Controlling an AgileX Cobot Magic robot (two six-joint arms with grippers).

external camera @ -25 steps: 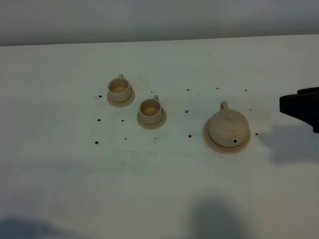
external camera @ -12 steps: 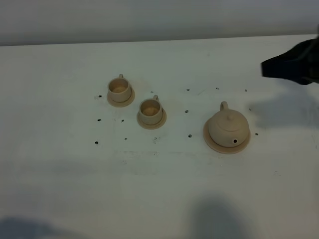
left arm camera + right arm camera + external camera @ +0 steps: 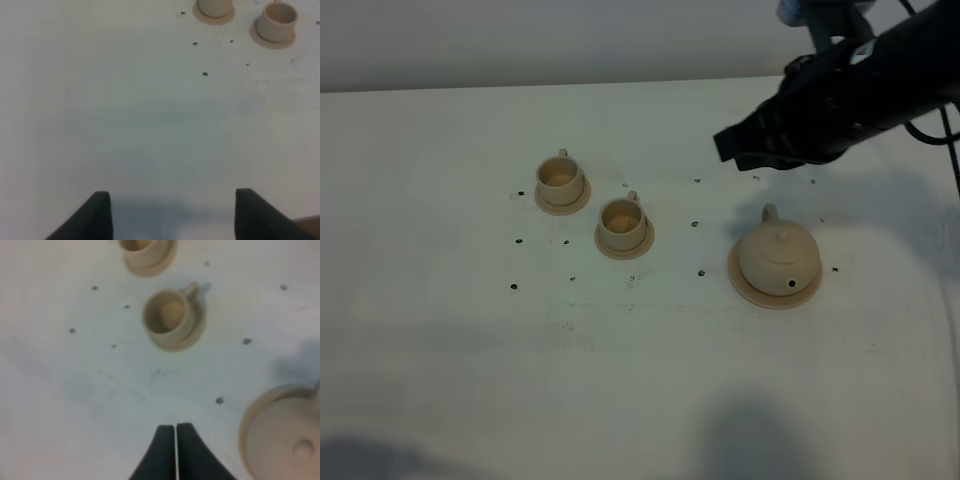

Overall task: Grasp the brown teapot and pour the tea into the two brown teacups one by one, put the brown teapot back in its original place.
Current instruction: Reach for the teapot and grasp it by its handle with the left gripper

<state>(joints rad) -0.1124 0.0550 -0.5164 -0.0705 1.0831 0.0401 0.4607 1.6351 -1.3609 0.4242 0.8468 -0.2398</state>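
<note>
Brown teapot (image 3: 778, 255) is seated on wide saucer (image 3: 772, 300), right of ctr; far teacup (image 3: 560, 180) & near teacup (image 3: 621, 224) are set ctr-left. R gripper (image 3: 724, 146) is clenched empty at upper right, off the pot; L gripper (image 3: 172, 194) is spread, empty.

right wrist: brown teapot (image 3: 280, 440) cut by edge, blurred | far teacup (image 3: 147, 252) cropped | overhead: right arm (image 3: 880, 80) exits frame 2 o'clock
</note>
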